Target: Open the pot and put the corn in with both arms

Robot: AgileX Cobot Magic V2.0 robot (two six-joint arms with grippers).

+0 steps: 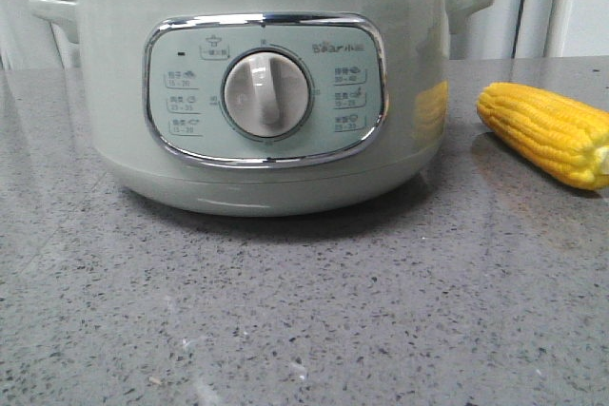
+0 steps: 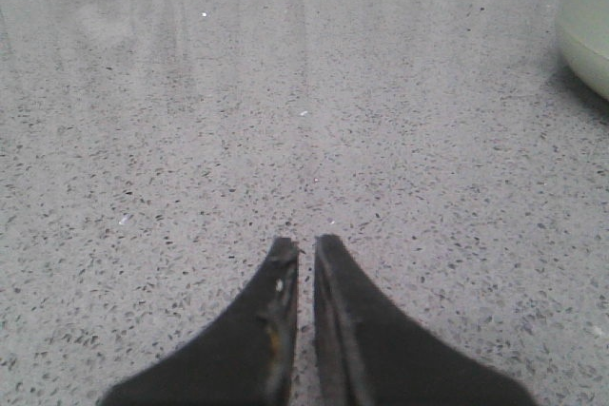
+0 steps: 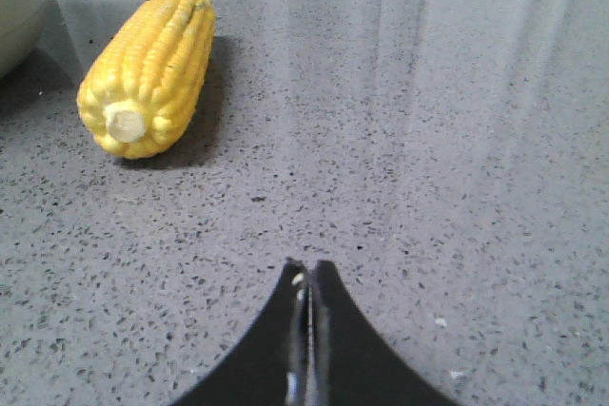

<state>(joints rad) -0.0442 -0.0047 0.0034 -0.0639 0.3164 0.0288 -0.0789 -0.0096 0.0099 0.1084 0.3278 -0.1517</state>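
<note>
Pot (image 1: pixel 266 92), lidded, stands on the grey speckled surface (image 1: pixel 304 311); corn (image 1: pixel 547 132) lies just beside it on our right. Left tool (image 2: pixel 305 246) and right tool (image 3: pixel 309 271) are both clenched, grasping nothing.

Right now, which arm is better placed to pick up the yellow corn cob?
Right, probably: the yellow corn cob lies on the pale green pot's right, in the right gripper's view.
</note>
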